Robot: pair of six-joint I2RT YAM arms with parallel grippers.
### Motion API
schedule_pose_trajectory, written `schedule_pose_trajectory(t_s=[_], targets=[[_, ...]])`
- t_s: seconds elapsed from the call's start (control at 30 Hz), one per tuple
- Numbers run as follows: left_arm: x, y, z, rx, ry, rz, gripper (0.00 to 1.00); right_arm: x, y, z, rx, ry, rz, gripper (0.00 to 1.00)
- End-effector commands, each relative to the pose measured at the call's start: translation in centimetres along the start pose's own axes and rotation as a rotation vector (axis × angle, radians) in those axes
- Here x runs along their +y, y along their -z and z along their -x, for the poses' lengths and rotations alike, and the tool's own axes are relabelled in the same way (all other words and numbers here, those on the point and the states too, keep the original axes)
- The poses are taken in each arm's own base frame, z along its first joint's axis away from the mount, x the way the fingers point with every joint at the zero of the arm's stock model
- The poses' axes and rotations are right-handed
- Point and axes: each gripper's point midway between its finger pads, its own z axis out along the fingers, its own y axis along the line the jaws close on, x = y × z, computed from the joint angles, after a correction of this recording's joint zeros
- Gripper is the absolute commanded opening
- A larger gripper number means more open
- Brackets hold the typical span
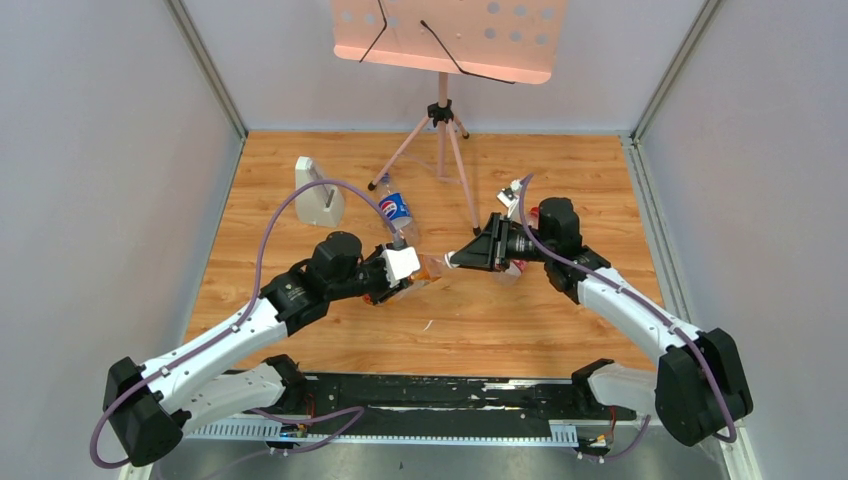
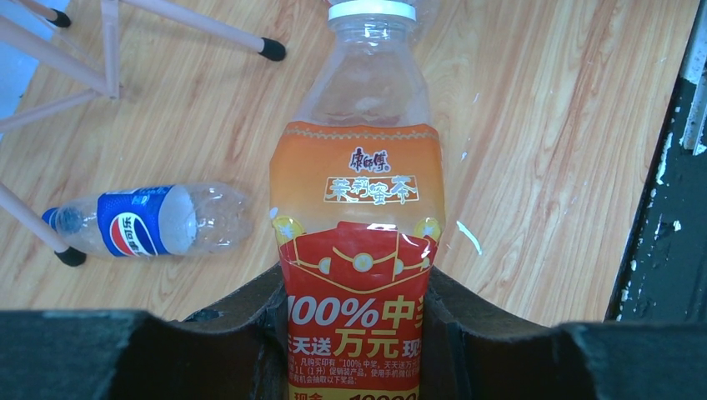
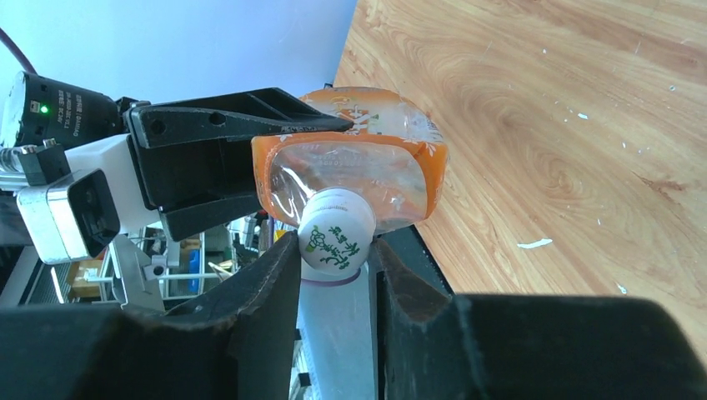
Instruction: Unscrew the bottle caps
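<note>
My left gripper (image 2: 357,308) is shut on the orange-labelled bottle (image 2: 358,192) and holds it off the table, neck pointing toward the right arm. The bottle's white cap (image 3: 335,240) sits between my right gripper's (image 3: 335,250) fingertips, which press it from both sides. In the top view the two grippers (image 1: 398,272) (image 1: 455,258) meet over the table's middle with this bottle (image 1: 432,268) between them. The Pepsi bottle (image 2: 142,221) lies on its side with its blue cap (image 2: 52,218) on, also seen from above (image 1: 396,212). The right arm hides most of another bottle.
A pale plastic jug stands at the back left. A pink music stand's tripod (image 1: 441,140) stands at the back centre, its legs (image 2: 200,25) near the Pepsi bottle. A black rail (image 1: 430,395) runs along the near edge.
</note>
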Motion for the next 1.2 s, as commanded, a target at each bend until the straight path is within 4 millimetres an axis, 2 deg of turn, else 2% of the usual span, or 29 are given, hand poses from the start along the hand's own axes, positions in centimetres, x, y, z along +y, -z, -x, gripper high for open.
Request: schedule_pose_trajectory(t_s=[0.0,0.13,0.27,0.3,0.4,0.5,0.57,0.73,0.97,1.17], targets=[[0.5,-0.1,1.7,-0.061,-0.009,0.018,0.00,2.6,0.3,0.7,-0.005,0.198,0.090,0.03],[-0.3,-0.2,2.3,-0.089,0.032,-0.020,0.00,2.3,0.9,0.4,-0.038,0.490,0.119,0.00],[-1.8,-0.1,3.1,-0.127,0.055,-0.117,0.00,2.1,1.4,-1.1,0.002,0.807,0.208,0.00],[-2.9,0.4,3.8,-0.165,0.072,-0.208,0.00,2.2,1.8,-2.2,0.037,0.923,0.264,0.00],[-3.6,1.2,4.5,-0.188,0.082,-0.286,0.00,2.3,2.1,-2.9,0.061,1.066,0.318,0.00],[-4.3,1.5,4.5,-0.177,0.099,-0.349,0.00,2.8,2.2,-2.1,0.047,1.170,0.305,0.00],[-4.4,1.4,4.5,-0.167,0.109,-0.362,0.00,3.2,2.3,-1.8,0.039,1.172,0.305,0.02],[-4.2,1.2,4.1,-0.152,0.111,-0.350,0.00,3.2,2.3,-2.1,0.050,1.098,0.300,0.25],[-2.9,0.8,3.2,-0.125,0.099,-0.263,0.00,3.2,2.4,-1.1,-0.022,0.930,0.205,0.48],[-1.3,0.7,2.6,-0.102,0.090,-0.156,0.00,3.9,2.8,-1.7,-0.025,0.777,0.206,0.59]])
